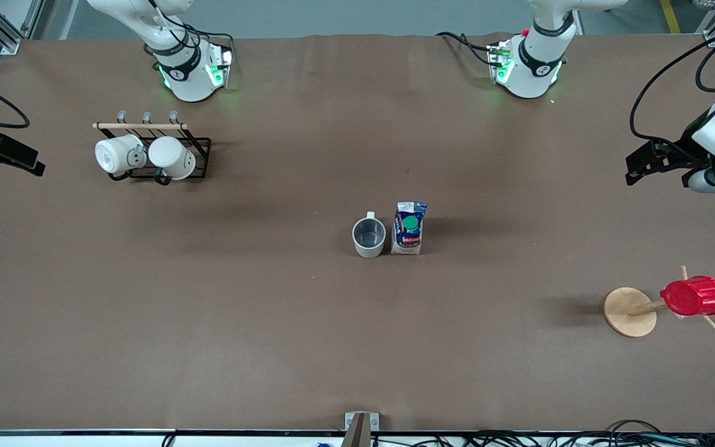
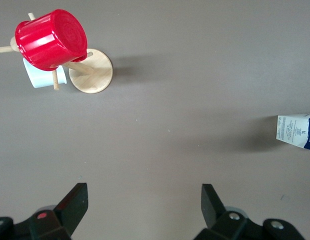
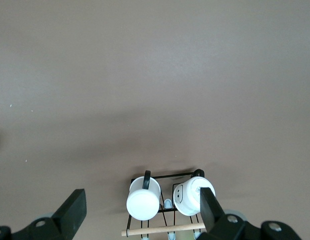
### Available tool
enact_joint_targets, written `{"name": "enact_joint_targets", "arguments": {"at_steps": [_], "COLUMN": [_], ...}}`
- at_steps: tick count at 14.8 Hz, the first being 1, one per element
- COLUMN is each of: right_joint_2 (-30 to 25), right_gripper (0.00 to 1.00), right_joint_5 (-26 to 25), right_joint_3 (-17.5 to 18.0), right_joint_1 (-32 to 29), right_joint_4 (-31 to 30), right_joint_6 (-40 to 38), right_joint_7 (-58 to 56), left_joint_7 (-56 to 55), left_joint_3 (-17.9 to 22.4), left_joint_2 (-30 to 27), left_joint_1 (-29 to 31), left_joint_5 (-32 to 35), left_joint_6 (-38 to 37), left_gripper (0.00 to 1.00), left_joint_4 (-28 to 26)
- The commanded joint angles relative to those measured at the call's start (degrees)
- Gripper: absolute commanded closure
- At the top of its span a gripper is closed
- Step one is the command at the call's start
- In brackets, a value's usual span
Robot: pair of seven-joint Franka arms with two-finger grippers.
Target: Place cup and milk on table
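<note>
Both grippers are released and hold nothing. I see the left gripper (image 2: pixel 142 205) raised over the left arm's end of the table (image 1: pixel 270 323), the right gripper (image 3: pixel 140 212) over the mug rack (image 3: pixel 165 207). Well apart from both, the cup (image 1: pixel 368 237) stands upright mid-table, just beside the milk (image 1: pixel 409 228).

cup (image 1: pixel 369 238) close beside milk (image 1: pixel 409 228), bare table (image 1: pixel 357 335) all around
</note>
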Motion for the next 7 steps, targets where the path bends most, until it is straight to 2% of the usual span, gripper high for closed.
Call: {"name": "enact_joint_targets", "arguments": {"at_steps": [1,7], "right_joint_2": [-1.6,-1.5], "right_gripper": [0.00,0.00], "right_joint_5": [0.9,0.9], "right_joint_3": [0.4,0.5], "right_joint_1": [-0.6,-1.0], "right_joint_4": [-1.8,-1.7], "right_joint_6": [0.2,0.5], "right_joint_7": [-0.7,-0.6], "left_joint_7": [0.0,-0.2], "left_joint_3": [-1.4,-1.4], "left_joint_2": [-1.7,-1.7], "left_joint_1": [1.3,1.3], "left_joint_5": [1.0,0.9], "left_joint_6": [0.5,0.4], "left_gripper": [0.00,0.00], "left_joint_4": [-1.7,-1.7]}}
